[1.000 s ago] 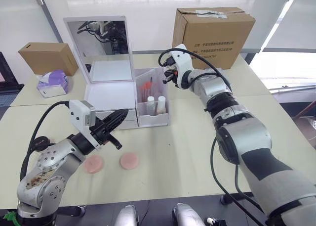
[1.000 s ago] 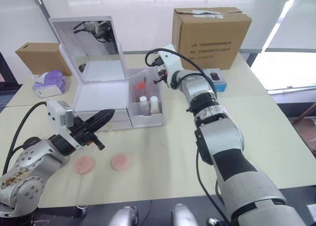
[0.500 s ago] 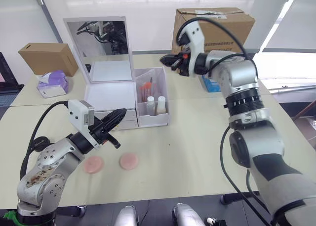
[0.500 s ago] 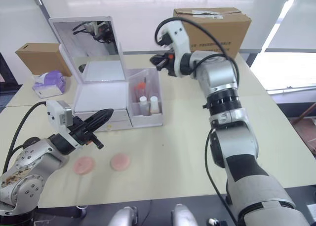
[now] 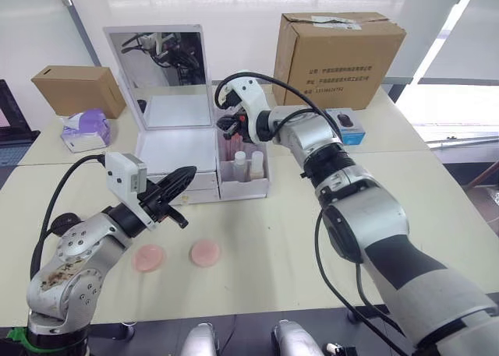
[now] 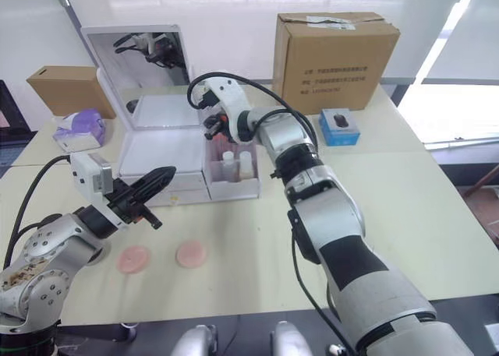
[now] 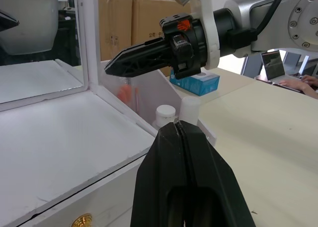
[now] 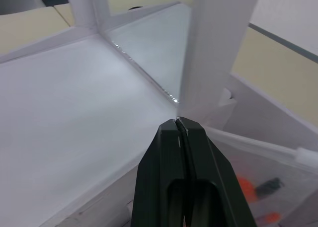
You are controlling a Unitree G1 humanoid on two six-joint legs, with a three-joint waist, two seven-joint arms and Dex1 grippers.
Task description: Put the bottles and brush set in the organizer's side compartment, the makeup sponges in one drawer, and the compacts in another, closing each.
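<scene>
Left gripper: fingers pressed together, empty, just in front of the white plastic mirror-lidded organizer near the table's back edge. Two flat round pink makeup sponges lie toward the front edge; no drawer looks open. Best to open one by its knob first, pulling straight. Right gripper: closed, empty, over the translucent side compartment, holding two bottles and the clear-packeted brush set.

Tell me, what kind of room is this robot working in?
Probably an office or lab used as a test area: plain pale tables pushed together, brown cardboard boxes at the back, and a person's hands at a laptop nearby. The cosmetic organizer looks like a prop.
</scene>
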